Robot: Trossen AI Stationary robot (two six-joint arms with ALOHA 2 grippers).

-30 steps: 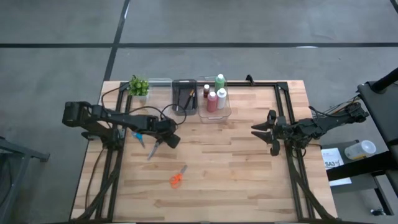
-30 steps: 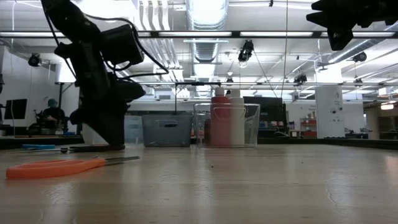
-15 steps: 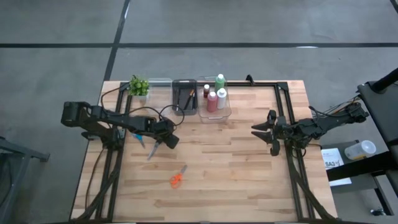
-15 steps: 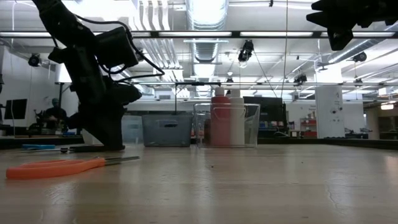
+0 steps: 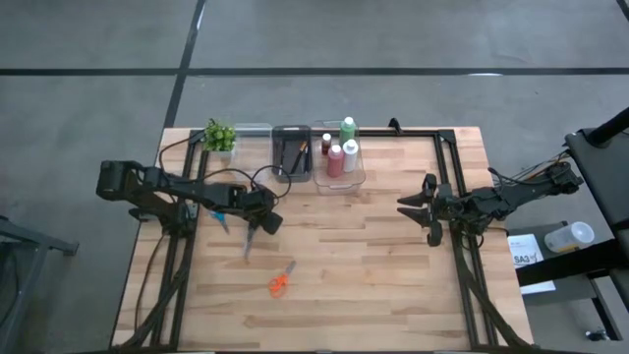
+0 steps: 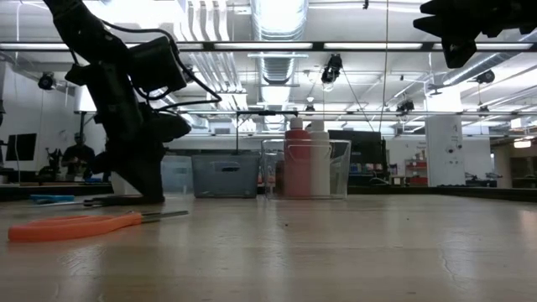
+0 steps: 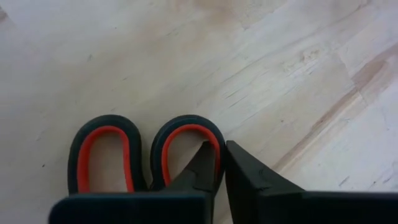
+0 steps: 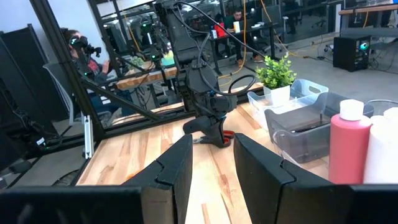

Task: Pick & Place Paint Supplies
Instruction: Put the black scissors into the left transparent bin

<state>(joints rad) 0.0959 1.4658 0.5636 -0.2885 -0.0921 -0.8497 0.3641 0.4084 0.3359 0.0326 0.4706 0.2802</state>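
The red-and-black-handled scissors [image 5: 248, 241] lie flat on the table, blades toward the near edge. My left gripper [image 5: 257, 222] is down at their handle loops [image 7: 106, 155] and shut on one. A small blue tool [image 5: 218, 214] lies just left of it, and an orange tool [image 5: 278, 285] lies nearer the front edge [image 6: 71, 225]. Red, white and green bottles [image 5: 340, 152] stand in a clear bin. My right gripper [image 5: 429, 210] hovers open above the table's right side [image 8: 208, 165]. My left gripper has the rim of one handle loop [image 7: 217, 138] of the scissors between its two fingers, one fingertip [image 7: 205, 163] inside the loop and the other outside. The fingers come from above, slanting down. The scissors lie on the table.
A dark bin [image 5: 292, 152] holding brushes sits left of the clear bin [image 5: 339, 169] at the far edge. Further left are another clear bin [image 5: 252, 131] and a small green plant [image 5: 219, 135]. Bare wood lies in the table's middle and near the front. People sit beyond the table.
The scissors have turned a little on the table: their blade end has swung toward the right and now points more straight at the near edge. My left arm's wrist has shifted slightly above them. The right arm kept still.
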